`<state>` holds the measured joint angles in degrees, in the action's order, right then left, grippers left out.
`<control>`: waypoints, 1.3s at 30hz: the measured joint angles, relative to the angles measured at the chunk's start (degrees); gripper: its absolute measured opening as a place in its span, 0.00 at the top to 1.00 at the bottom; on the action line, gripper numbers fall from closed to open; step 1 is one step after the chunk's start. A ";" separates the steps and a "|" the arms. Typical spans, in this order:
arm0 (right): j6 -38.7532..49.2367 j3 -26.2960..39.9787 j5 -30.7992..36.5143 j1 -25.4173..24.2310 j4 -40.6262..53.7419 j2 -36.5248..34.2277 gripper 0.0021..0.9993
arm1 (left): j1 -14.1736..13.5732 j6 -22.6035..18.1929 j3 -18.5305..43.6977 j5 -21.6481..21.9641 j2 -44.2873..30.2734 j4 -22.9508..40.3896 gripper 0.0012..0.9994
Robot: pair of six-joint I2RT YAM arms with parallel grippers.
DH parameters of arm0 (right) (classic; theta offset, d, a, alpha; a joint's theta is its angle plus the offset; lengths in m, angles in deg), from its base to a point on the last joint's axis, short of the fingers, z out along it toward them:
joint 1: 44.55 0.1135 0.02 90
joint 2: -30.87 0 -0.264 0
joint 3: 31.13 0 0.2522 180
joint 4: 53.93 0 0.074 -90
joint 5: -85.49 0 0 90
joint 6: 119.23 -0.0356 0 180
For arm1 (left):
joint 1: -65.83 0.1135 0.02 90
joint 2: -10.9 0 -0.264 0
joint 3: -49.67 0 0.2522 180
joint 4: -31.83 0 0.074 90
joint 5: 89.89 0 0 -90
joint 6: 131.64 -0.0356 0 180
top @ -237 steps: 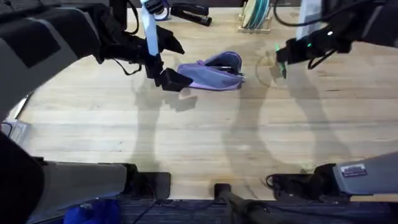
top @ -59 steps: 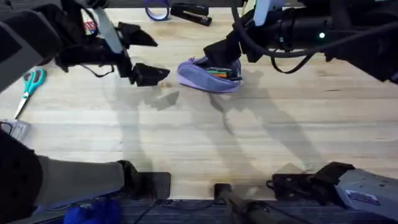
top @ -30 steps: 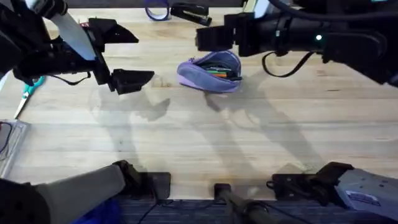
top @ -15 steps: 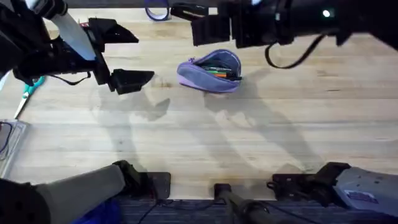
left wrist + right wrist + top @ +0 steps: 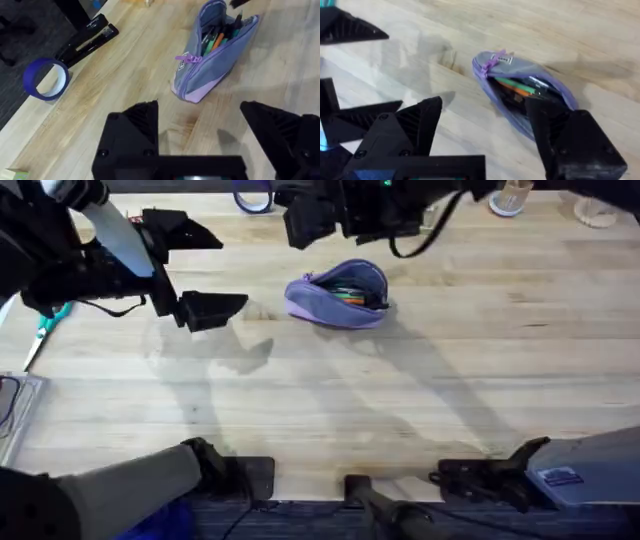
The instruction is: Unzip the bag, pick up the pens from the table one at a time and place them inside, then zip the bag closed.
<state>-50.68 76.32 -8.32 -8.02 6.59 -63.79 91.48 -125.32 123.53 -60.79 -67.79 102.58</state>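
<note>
The lavender bag (image 5: 338, 298) lies unzipped on the table (image 5: 420, 400), its mouth gaping. Pens (image 5: 350, 293), green and orange among them, lie inside it. In the left wrist view the bag (image 5: 220, 55) shows its pens (image 5: 216, 39) and zipper pull (image 5: 188, 58). My left gripper (image 5: 213, 268) hovers open to the left of the bag, apart from it and holding nothing. Raised behind and above the bag, my right gripper (image 5: 335, 222) is also open and empty. The right wrist view looks down on the bag (image 5: 512, 65) between its fingers (image 5: 415, 125).
Teal scissors (image 5: 45, 320) lie at the far left edge. A blue tape roll (image 5: 252, 195) and a black stapler (image 5: 305, 198) sit at the back, with a cup (image 5: 510, 196) at the back right. Bare wood spans the front half.
The right gripper, earlier carrying a green pen and then at the bag's mouth, has risen and drawn back leftward, empty. The left gripper moved left off the bag, then stayed still.
</note>
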 joint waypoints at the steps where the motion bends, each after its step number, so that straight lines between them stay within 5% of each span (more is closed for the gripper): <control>1: 0.00 0.62 0.02 0.00 -0.19 -0.68 0.00 | 0.00 0.00 0.00 0.00 0.00 0.00 0.01; 21: 0.00 1.42 0.00 0.00 -9.43 -2.28 0.00 | 0.00 -0.17 0.00 0.00 0.00 0.00 0.01; 39: -0.85 1.55 0.00 0.33 -13.72 -13.19 0.00 | 0.00 -0.20 0.00 0.00 0.00 0.00 0.01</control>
<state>-51.53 77.87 -8.32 -7.69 -7.13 -76.98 91.48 -125.51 123.53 -60.79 -67.79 102.58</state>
